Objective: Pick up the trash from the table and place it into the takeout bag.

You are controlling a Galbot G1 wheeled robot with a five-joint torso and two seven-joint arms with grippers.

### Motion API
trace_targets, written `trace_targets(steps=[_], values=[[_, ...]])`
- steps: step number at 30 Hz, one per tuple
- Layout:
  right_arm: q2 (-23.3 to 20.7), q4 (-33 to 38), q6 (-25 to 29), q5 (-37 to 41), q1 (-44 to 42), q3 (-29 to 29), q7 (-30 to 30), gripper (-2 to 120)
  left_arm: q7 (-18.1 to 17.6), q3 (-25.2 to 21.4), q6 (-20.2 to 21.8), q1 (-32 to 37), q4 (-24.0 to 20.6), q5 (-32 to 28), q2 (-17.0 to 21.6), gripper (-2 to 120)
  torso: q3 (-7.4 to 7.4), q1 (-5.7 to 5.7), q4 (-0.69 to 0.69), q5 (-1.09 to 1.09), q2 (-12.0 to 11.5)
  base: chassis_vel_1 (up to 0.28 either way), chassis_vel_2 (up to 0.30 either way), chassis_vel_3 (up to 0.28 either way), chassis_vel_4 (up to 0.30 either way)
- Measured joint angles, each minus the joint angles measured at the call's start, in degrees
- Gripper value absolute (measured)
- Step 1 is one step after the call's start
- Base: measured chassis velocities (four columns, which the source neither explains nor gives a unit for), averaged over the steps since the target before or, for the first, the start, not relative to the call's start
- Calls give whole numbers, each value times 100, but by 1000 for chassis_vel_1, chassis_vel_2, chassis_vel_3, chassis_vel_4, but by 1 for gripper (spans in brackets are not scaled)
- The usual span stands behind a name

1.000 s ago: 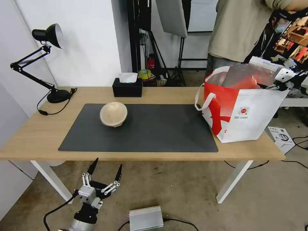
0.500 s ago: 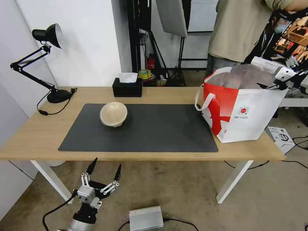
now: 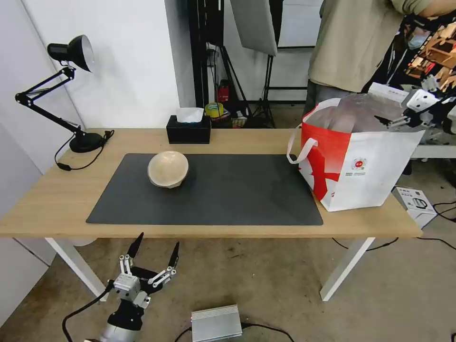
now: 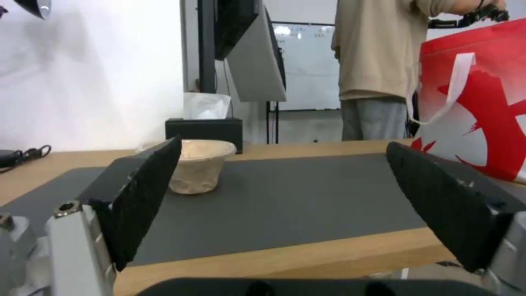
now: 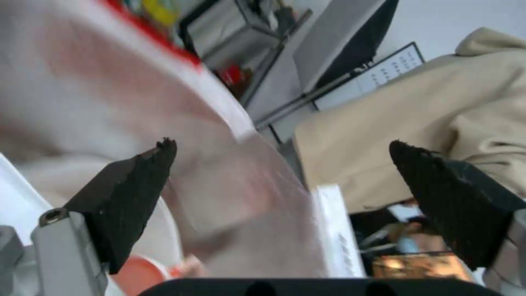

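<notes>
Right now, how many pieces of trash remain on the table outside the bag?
1: the tan paper bowl sits dome-up on the dark mat, left of centre. Other pieces may lie hidden inside the takeout bag at the table's right end.

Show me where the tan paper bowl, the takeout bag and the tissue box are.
tan paper bowl [image 3: 167, 169], head view, middle of its domed bottom, upside down on the mat.
takeout bag [image 3: 370, 183], head view, white front panel below the logo.
tissue box [image 3: 188, 132], head view, black front face.
</notes>
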Motion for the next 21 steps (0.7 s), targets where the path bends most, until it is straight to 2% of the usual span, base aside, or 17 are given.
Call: trace_targets(steps=[2,4,10,15,21], values=[[-3,66,-58,155,0,13,26,98,0,-1,0,0,-5,0,-2,100,0,0,0,0,0,0,0,0,0],[-7,343,-282,792,25,57,158,98,-3,-5,3,21,-42,0,-9,100,0,0,0,0,0,0,0,0,0],[44,662,-439,1294,73,92,420,98,-7,-20,8,47,-93,0,-11,100,0,0,1,-1,0,0,0,0,0],[143,1066,-512,1973,-190,372,1020,98,-15,-34,44,68,-189,-8,4,100,0,0,0,-1,0,0,0,0,0],[303,1478,-490,2435,-642,641,1734,98,-23,-48,138,55,-300,-25,30,100,0,0,0,0,0,0,0,0,0]])
